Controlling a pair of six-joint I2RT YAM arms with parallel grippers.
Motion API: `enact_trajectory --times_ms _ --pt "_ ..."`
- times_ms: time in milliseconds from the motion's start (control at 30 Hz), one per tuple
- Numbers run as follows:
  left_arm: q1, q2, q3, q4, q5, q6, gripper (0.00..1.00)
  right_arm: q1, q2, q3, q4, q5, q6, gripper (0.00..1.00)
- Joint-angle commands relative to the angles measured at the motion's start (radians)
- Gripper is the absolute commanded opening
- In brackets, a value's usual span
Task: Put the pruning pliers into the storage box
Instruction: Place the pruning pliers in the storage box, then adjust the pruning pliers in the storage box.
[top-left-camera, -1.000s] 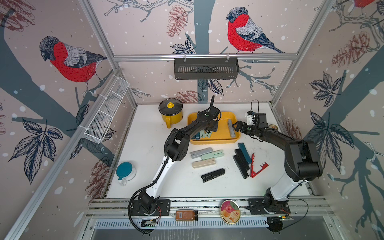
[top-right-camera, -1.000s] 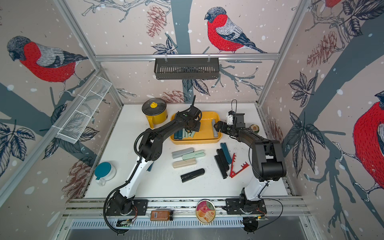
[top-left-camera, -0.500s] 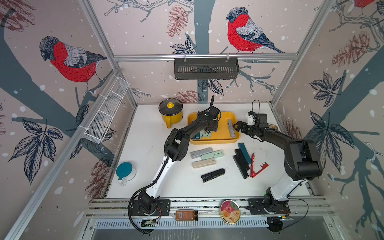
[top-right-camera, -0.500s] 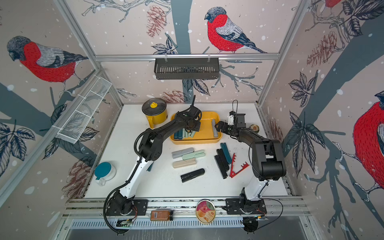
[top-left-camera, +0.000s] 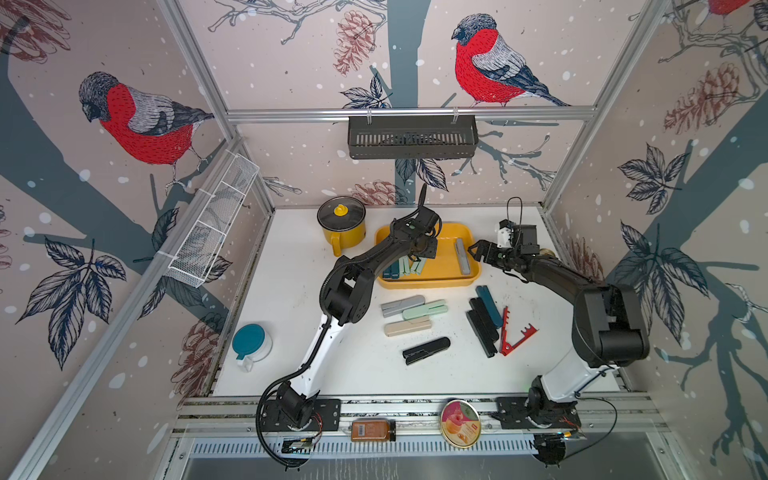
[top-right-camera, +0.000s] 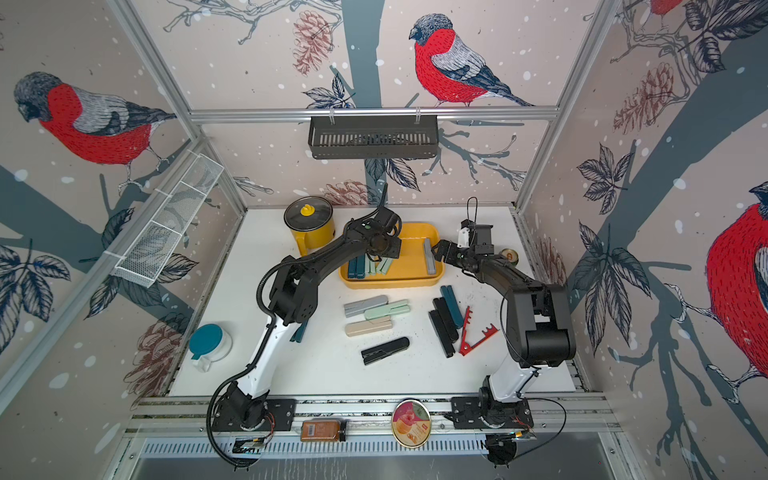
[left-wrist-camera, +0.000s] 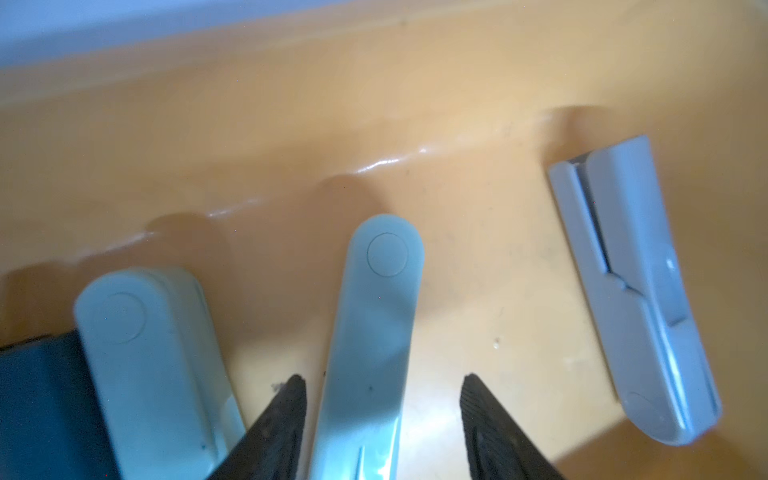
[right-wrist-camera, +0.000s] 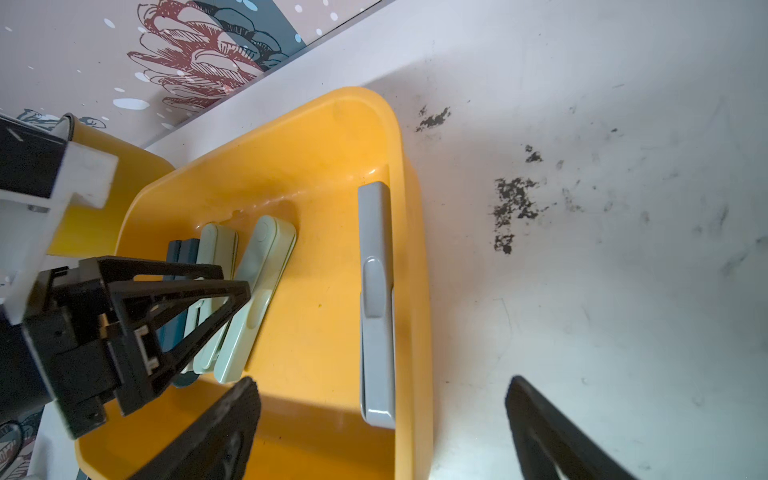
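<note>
Storage box (top-left-camera: 428, 284): shallow glossy yellow plastic tray with rounded corners, far centre of the table (top-left-camera: 291, 316). It holds teal, mint and grey pruning pliers (top-left-camera: 405, 267), while loose pliers (top-left-camera: 407, 328) lie nearer. Left gripper (left-wrist-camera: 384, 386): jaws narrowly parted astride a smooth, round-ended mint pair (left-wrist-camera: 374, 316), gripping nothing; a ribbed finger could drag it on lifting. Right gripper (right-wrist-camera: 382, 386): jaws wide and empty over the box's right rim above the slab-like grey pair (right-wrist-camera: 376, 291); risk of snagging the flared rim and shoving the light tray.
</note>
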Motion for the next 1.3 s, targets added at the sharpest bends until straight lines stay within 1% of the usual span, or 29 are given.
enact_trajectory --times_ms 0,100,167,267,333,367,433,467,567,733,833,900,1000,1100,1267 --pt "0.001 -0.035 -0.011 0.033 0.002 -0.026 0.64 0.005 -0.013 0.018 -0.021 0.041 0.017 0.93" --pt "0.001 -0.082 -0.04 0.038 -0.03 -0.039 0.68 0.027 -0.029 0.023 -0.021 0.059 0.03 0.93" --pt "0.004 -0.139 -0.103 0.07 -0.061 -0.046 0.73 0.053 -0.043 0.028 -0.013 0.065 0.05 0.93" --pt "0.009 -0.263 -0.251 0.162 -0.106 -0.063 0.79 0.112 -0.044 0.049 0.0 0.089 0.079 0.93" --pt "0.018 -0.352 -0.357 0.217 -0.133 -0.078 0.86 0.155 -0.026 0.072 0.006 0.097 0.104 0.93" --pt "0.024 -0.398 -0.415 0.244 -0.149 -0.085 0.87 0.176 -0.011 0.088 0.011 0.094 0.115 0.93" --pt "0.037 -0.486 -0.517 0.279 -0.184 -0.1 0.9 0.216 0.027 0.121 0.013 0.09 0.132 0.93" --pt "0.046 -0.531 -0.578 0.296 -0.207 -0.108 0.93 0.236 0.054 0.143 0.009 0.09 0.139 0.93" --pt "0.083 -0.653 -0.733 0.318 -0.259 -0.137 0.99 0.277 0.146 0.21 -0.007 0.088 0.16 0.93" --pt "0.165 -0.833 -0.969 0.323 -0.307 -0.169 0.99 0.306 0.281 0.303 -0.023 0.055 0.196 0.93" --pt "0.205 -0.928 -1.092 0.322 -0.309 -0.183 0.99 0.322 0.335 0.348 -0.029 0.049 0.195 0.93" --pt "0.237 -0.982 -1.168 0.322 -0.29 -0.195 0.99 0.329 0.377 0.382 -0.041 0.043 0.198 0.93" --pt "0.274 -1.044 -1.273 0.323 -0.253 -0.197 0.99 0.334 0.42 0.414 -0.033 0.026 0.205 0.93" --pt "0.304 -1.077 -1.342 0.306 -0.229 -0.196 0.99 0.34 0.464 0.459 -0.047 0.01 0.2 0.93" --pt "0.325 -1.12 -1.433 0.293 -0.181 -0.206 0.99 0.359 0.509 0.511 -0.055 -0.017 0.192 0.93"
